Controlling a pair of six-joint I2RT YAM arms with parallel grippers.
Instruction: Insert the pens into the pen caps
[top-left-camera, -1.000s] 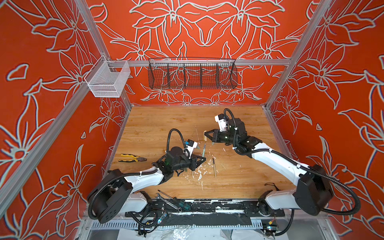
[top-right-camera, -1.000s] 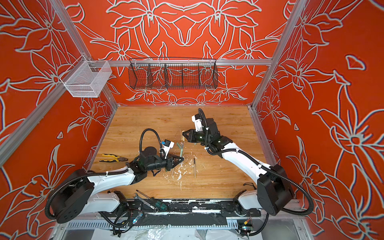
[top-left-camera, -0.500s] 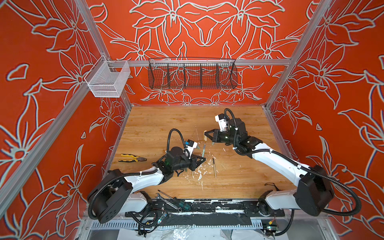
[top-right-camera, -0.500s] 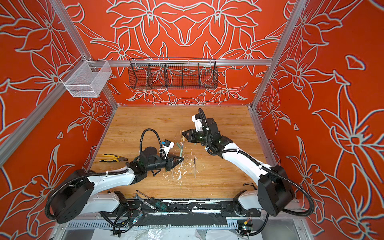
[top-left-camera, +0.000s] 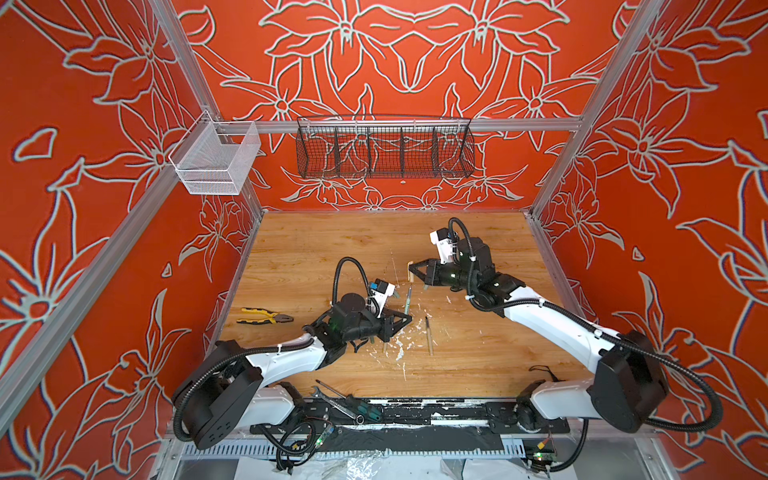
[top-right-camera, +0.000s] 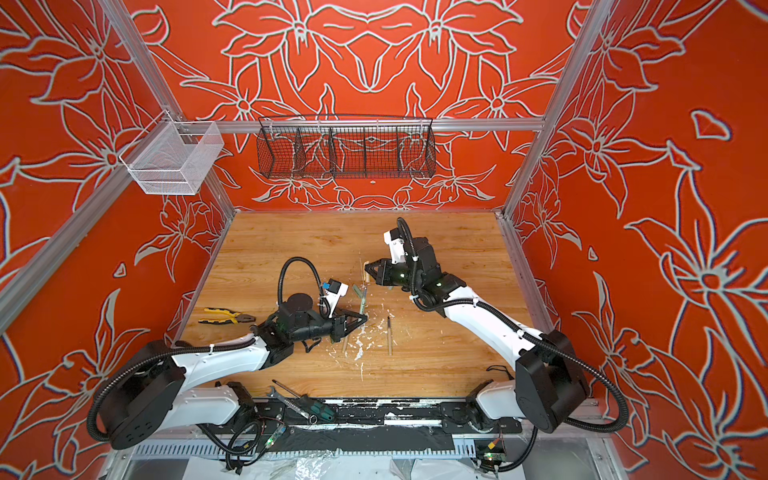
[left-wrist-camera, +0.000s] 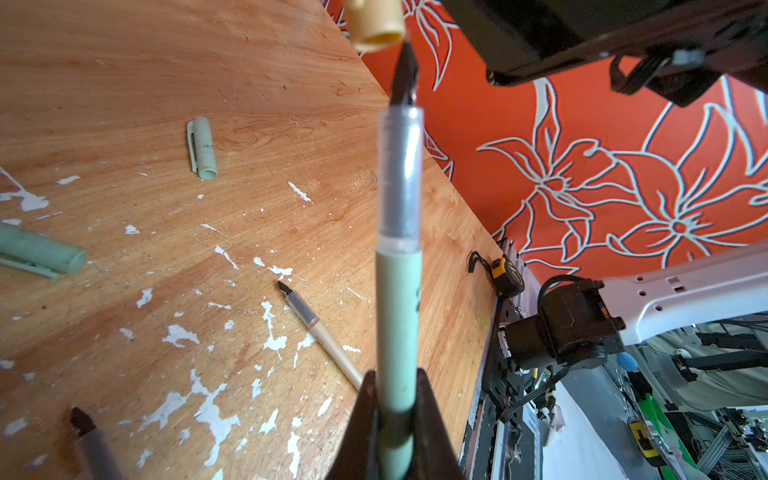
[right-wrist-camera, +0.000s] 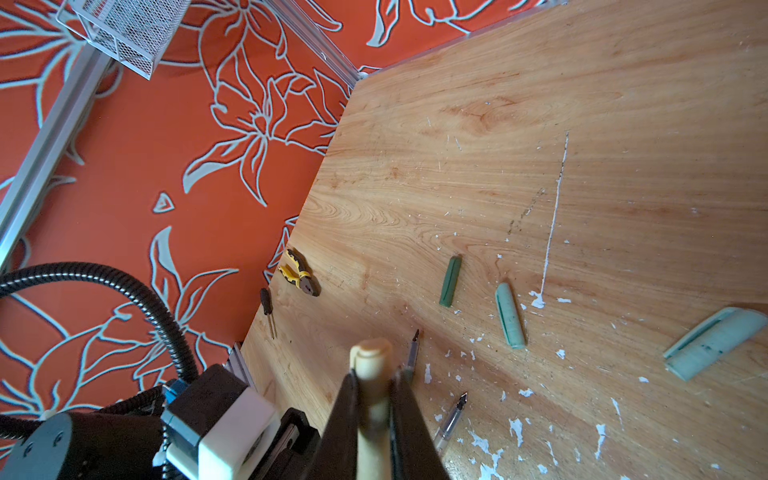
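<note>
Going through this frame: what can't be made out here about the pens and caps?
Left wrist view: top edge cuts off the beige cap; whether the green pen has entered it is unclear; bottom edge cuts off a brownish pen.
Right wrist view: the cap is blurred, partly covered by the right gripper.
Both top views: pen tip and cap mouth too small.

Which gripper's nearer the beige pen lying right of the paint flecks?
Left. The left gripper, gripping a green pen, is just left of the beige pen; the right gripper, holding a beige cap, is farther back.
</note>
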